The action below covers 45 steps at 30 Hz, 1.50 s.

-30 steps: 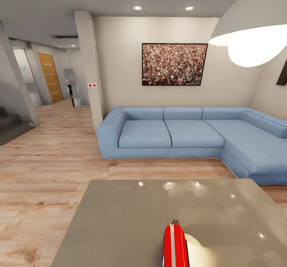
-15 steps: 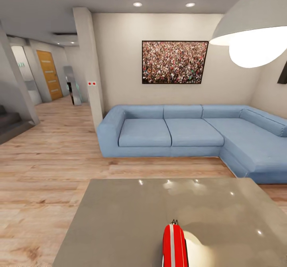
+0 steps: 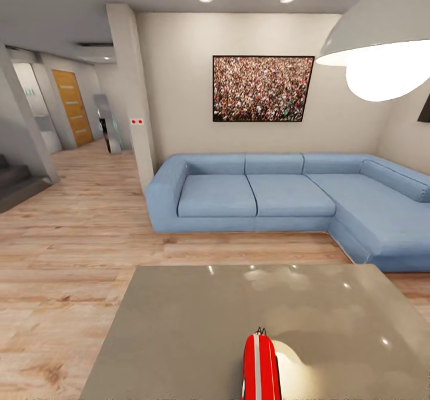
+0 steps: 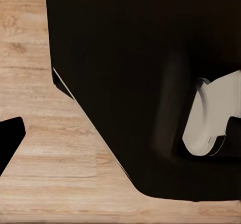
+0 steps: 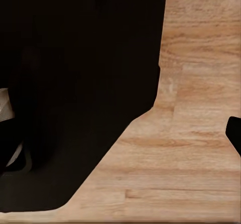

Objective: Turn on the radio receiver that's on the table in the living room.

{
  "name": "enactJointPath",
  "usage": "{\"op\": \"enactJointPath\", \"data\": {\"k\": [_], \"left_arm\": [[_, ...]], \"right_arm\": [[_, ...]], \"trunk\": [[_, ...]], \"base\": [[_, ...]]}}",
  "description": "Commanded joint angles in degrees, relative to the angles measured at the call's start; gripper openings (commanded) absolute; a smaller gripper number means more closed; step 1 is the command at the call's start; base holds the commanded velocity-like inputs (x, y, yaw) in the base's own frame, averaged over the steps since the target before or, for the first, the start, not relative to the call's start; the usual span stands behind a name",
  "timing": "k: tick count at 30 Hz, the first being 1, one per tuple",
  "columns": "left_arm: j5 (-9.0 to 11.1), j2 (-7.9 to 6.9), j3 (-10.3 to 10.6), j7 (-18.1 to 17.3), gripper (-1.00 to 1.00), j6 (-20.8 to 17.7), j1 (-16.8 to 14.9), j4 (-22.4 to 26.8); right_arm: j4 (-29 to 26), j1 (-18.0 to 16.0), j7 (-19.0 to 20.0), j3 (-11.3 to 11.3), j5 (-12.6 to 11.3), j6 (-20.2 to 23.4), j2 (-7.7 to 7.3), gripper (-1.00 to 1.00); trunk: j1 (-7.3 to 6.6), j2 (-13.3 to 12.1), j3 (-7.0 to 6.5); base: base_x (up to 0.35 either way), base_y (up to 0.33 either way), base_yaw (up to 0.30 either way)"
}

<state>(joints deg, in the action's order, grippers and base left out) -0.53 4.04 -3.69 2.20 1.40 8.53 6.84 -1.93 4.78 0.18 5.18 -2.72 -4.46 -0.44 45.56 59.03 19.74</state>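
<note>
Bottom centre of head view: red radio receiver (image 3: 260, 367) standing on glossy grey coffee table (image 3: 179, 328), cut by frame edge. Behind, blue sectional sofa (image 3: 286, 194), crowd picture (image 3: 263, 88), pendant lamp (image 3: 382, 41). Jaw state of both grippers: cannot tell.

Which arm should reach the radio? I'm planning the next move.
Hard to call, slightly right: the radio receiver sits just right of centre at the table's near edge, and both wrist views look at the floor.

A glossy grey-brown table (image 3: 191, 322) stands on the light wood plank floor (image 3: 65, 256); the red radio receiver (image 3: 260, 367) rests upright at its near edge.
</note>
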Motion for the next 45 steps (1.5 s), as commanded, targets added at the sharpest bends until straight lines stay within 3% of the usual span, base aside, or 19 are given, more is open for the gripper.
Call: {"op": "enactJointPath", "data": {"k": [1, 26, 45], "left_arm": [[0.0, 0.0, 0.0, 0.0, 1.0, 0.0, 0.0, 0.0], [0.1, 0.0, 0.0, 0.0, 1.0, 0.0, 0.0, 0.0], [0.0, 0.0, -0.1, 0.0, 1.0, 0.3, 0.0, 0.0]], "right_arm": [[0.0, 0.0, 0.0, 0.0, 0.0, 0.0, 0.0, 1.0], [0.0, 0.0, 0.1, 0.0, 0.0, 0.0, 0.0, 1.0], [0.0, 0.0, 0.0, 0.0, 0.0, 0.0, 0.0, 1.0]], "trunk": [[-0.23, -0.4, -0.09], [-5.72, -10.4, -2.23], [-5.72, -10.4, -0.45]], "base": [[0.0, 0.0, 0.0], [0.0, 0.0, 0.0], [0.0, 0.0, 0.0]]}}
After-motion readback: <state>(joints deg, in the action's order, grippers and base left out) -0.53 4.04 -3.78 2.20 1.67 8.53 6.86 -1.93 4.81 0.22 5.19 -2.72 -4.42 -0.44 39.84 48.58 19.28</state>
